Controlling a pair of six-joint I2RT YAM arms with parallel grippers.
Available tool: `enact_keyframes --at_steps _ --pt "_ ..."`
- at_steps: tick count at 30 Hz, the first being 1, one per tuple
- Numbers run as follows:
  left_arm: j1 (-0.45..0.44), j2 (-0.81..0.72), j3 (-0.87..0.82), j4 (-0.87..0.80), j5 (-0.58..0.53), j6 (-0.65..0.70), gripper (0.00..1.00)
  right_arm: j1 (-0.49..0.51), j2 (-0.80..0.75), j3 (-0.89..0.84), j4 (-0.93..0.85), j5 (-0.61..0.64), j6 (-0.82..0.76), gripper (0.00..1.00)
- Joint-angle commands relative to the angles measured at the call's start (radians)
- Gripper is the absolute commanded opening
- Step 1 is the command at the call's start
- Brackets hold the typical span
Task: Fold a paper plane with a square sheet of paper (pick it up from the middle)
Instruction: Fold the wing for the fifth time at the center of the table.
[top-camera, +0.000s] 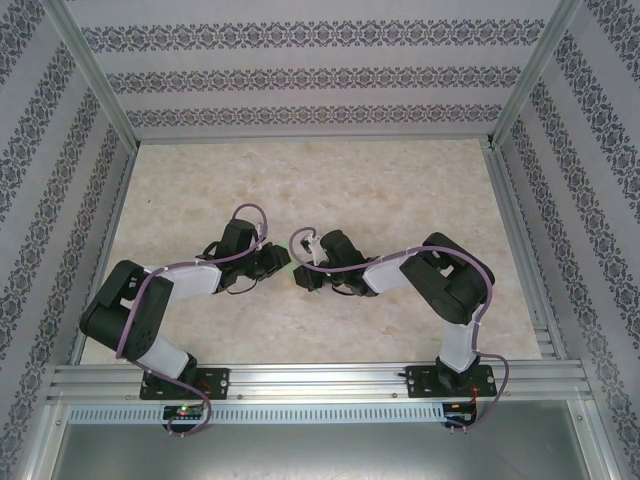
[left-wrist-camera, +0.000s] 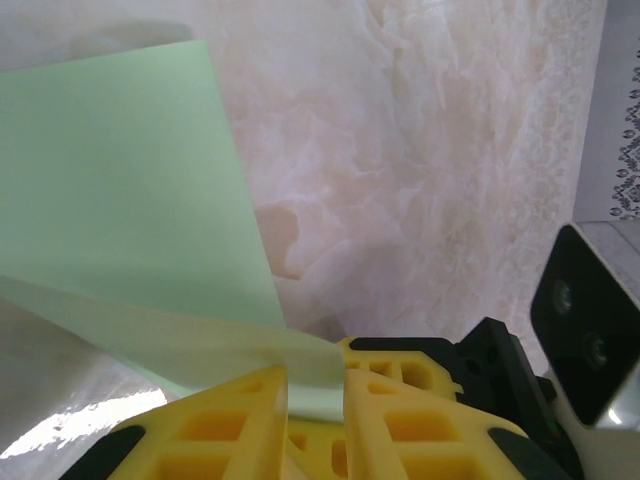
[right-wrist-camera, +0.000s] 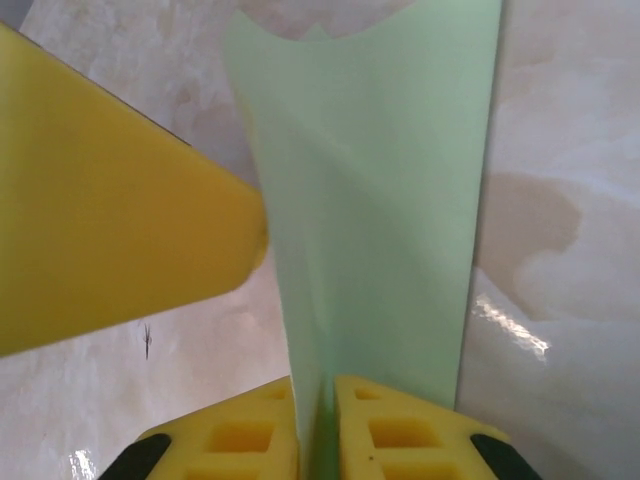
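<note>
Your left gripper (left-wrist-camera: 315, 372) closing on the square sheet of paper (left-wrist-camera: 110, 180), your right gripper (right-wrist-camera: 322, 388) part open around it, sheet between them.

Arms (top-camera: 188, 276) black, white link covers; lilac cables (top-camera: 246, 209) alongside; fingers (left-wrist-camera: 220, 420) yellow with gridded pockets.

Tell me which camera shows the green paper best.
Right wrist: the green paper rises from the fingers of the right gripper with both long edges in frame. Left wrist gives one broad face, cut off by the frame, entering the left gripper. Top external gives a green sliver between the grippers.
</note>
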Motion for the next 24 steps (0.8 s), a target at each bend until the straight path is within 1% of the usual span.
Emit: enact_keyframes --at_steps 1,8,16,24 --pt "-0.011 0.022 0.035 0.037 0.013 0.024 0.22 -0.013 0.015 0.022 -0.017 -0.036 0.012 0.17" --pt "-0.010 0.052 0.056 -0.013 -0.019 0.033 0.20 -0.024 -0.007 0.037 -0.041 -0.081 0.029 0.21" --pt "-0.010 0.067 0.062 -0.043 -0.043 0.027 0.19 -0.024 -0.017 0.069 -0.115 -0.084 0.029 0.21" --pt "-0.011 0.081 0.067 -0.053 -0.043 0.032 0.19 -0.029 -0.058 0.075 -0.160 -0.081 0.059 0.25"
